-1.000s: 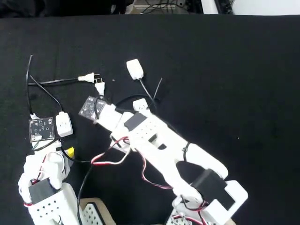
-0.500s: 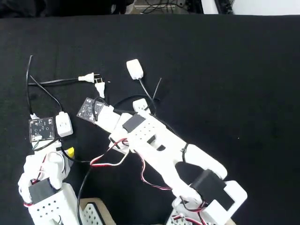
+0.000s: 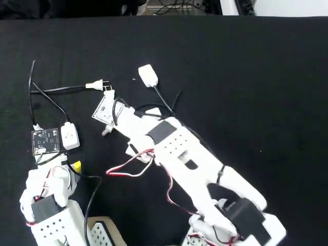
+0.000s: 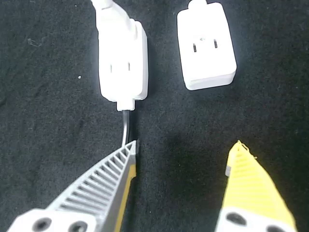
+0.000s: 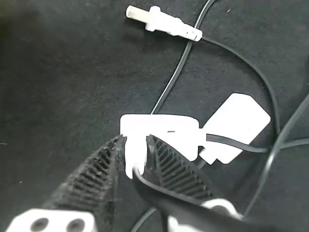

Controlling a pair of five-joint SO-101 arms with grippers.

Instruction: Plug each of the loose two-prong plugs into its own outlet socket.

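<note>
Right arm has moved only slightly since a second ago, and its wrist camera board still sits near the loose white two-prong plug. Left arm has not moved.

Right gripper is clamped on a small white plastic two-prong plug, with a black cord trailing back from it between the fingers. The plug's front end touches a flat white rectangular block; cannot tell if the prongs are seated. A second white corded block lies against that one. The loose plug lies well apart from them on the black cloth table.

Left gripper hangs part open over two white plastic outlet blocks: a corded outlet and a plain outlet just beside it, not touching. Both pairs of slots are empty, but a white plug is already in the far end of the corded one.

Handling, as a guess: the plugs are light, hard and a bit slick, and the springy cord will drag and twist them. Best hold is across the body behind the flange, prongs left free. The outlet blocks are light too — likely to slide when pushed, so one may need pinning.
</note>
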